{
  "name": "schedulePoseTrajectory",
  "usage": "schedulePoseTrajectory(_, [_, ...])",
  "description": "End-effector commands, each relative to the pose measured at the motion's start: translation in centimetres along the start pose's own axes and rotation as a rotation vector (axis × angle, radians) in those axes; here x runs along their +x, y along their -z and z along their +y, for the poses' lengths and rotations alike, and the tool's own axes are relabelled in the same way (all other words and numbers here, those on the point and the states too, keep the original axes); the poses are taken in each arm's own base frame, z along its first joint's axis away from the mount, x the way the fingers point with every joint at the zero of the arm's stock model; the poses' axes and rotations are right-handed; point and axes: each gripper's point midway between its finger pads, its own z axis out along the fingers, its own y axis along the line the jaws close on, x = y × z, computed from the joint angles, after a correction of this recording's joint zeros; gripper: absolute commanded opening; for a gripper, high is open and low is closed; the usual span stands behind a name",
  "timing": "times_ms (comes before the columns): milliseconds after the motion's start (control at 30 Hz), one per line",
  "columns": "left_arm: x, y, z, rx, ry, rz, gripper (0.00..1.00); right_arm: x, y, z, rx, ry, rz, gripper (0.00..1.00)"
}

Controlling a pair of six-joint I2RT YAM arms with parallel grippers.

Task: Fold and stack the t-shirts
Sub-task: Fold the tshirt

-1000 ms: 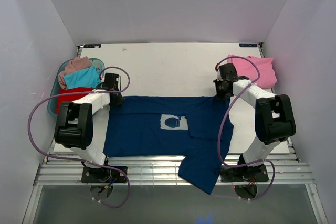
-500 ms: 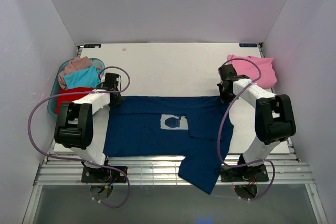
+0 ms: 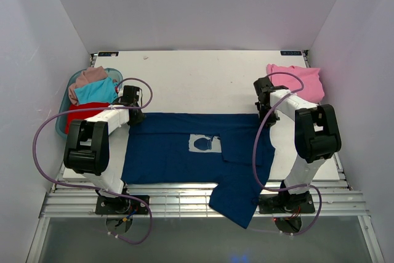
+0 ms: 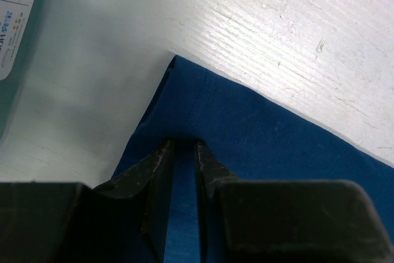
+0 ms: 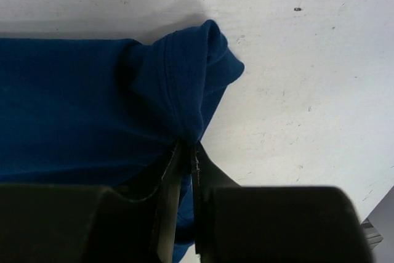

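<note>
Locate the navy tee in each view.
Top external: navy tee spread across the near table, one end overhanging the front edge.
Left wrist: lower right, corner pointing up-left.
Right wrist: left half, bunched corner upper centre.
Shared landmark: white tabletop.

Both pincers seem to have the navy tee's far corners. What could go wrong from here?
1. The right pincer pinches only a bunched corner of the navy tee; it may slip out on a lift.
2. One flap hangs past the table, so the fold could come out skewed.
3. The pink tee lies close to the right arm, which could nudge it.
</note>
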Motion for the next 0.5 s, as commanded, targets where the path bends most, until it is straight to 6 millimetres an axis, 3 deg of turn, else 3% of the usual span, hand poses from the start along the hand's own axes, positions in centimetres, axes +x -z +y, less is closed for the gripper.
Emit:
schedulePoseTrajectory(0, [-1.3,0.2,-0.3,-0.004,0.01,-0.037,0.3,-0.2,0.9,-0.1,-0.004,-0.031,0.02,0.18])
schedulePoseTrajectory(100, [-1.5,0.3,-0.5,0.002,0.009,-0.04,0.3,-1.1,1.7,0.1,-0.023,-0.048,-0.03,0.38])
schedulePoseTrajectory(200, [-2.0,0.4,-0.9,0.02,0.009,-0.049,0.3,-3.5,3.2,-0.3,-0.025,-0.062,-0.136,0.47])
schedulePoseTrajectory(300, [-2.4,0.4,-1.3,0.03,0.01,-0.057,0.3,-5.6,3.9,-0.2,-0.051,-0.064,-0.201,0.48])
schedulePoseTrajectory(467, [-3.0,0.3,-1.7,0.037,0.006,-0.061,0.3,-7.2,2.6,0.4,-0.098,-0.075,-0.212,0.44])
